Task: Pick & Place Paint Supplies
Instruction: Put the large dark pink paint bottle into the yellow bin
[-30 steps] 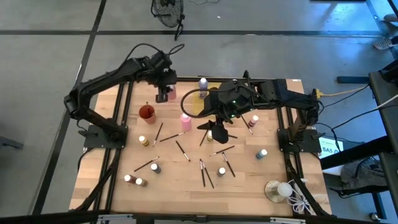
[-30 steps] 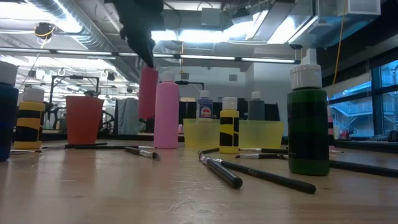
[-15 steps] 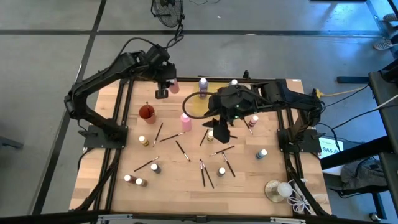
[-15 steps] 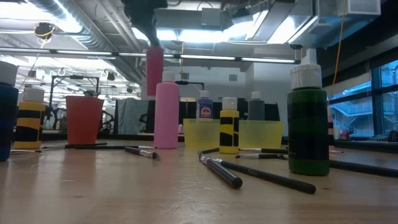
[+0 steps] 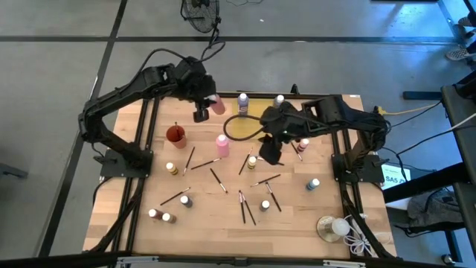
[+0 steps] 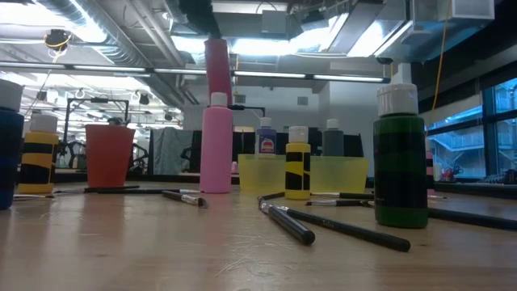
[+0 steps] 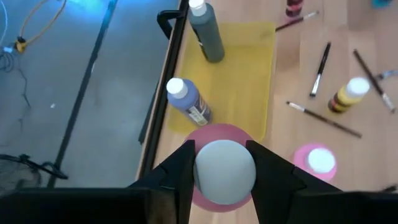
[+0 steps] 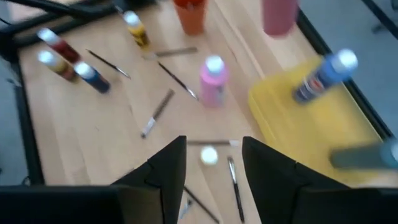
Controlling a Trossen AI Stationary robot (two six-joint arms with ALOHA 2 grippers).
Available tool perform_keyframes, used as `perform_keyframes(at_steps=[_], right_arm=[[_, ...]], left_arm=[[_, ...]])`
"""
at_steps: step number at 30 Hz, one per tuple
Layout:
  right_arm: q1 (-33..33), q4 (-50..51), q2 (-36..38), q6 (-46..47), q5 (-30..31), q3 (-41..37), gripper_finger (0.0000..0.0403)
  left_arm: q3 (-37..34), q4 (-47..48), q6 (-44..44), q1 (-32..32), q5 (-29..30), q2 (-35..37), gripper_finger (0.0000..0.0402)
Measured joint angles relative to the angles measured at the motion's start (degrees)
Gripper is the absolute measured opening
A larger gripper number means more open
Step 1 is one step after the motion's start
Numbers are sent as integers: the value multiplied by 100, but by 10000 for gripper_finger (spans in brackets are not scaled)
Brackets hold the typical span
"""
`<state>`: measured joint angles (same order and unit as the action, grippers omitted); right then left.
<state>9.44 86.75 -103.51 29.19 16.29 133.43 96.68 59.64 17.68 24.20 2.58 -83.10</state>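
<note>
held bottle [image 7: 224, 186]: pink, white cap
standing bottle [image 6: 216, 149]: pink, white cap
tray [image 7: 249, 74]: yellow, see-through
cup [image 6: 107, 155]: red-orange
small bottle [image 6: 297, 172]: yellow with black bands, white cap
big bottle [image 6: 399, 168]: dark green, white cap
brushes [image 6: 287, 223]: dark handles
table [image 5: 208, 216]: pale wood

Bright overhead ceiling lights, soft shadows; right wrist view motion-blurred.

Grey concrete floor [image 5: 67, 74] around the wooden table [image 5: 216, 216], crossed by dark seam lines. Floor fan [image 5: 199, 13] beyond the table's far edge. Low view: exposed ceiling ducts [image 6: 105, 36], strip lights [image 6: 266, 74], windows [image 6: 477, 137] at right.
</note>
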Motion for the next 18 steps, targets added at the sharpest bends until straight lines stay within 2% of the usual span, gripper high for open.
perform_keyframes(at_steps=[3,8,13,18], right_arm=[[54,348,78,213,23,0,150],[215,329,236,209,114,0,138],[336,327,352,194,478,2,125],[401,327,357,192,484,2,117]], left_arm=[[0,-291,-317,-105,-20,-25,116],[2,-564,-661,-236,-64,-90,116],[2,-623,-748,-283,-61,-287,116],[2,-1058,-735,-283,-118,-590,116]])
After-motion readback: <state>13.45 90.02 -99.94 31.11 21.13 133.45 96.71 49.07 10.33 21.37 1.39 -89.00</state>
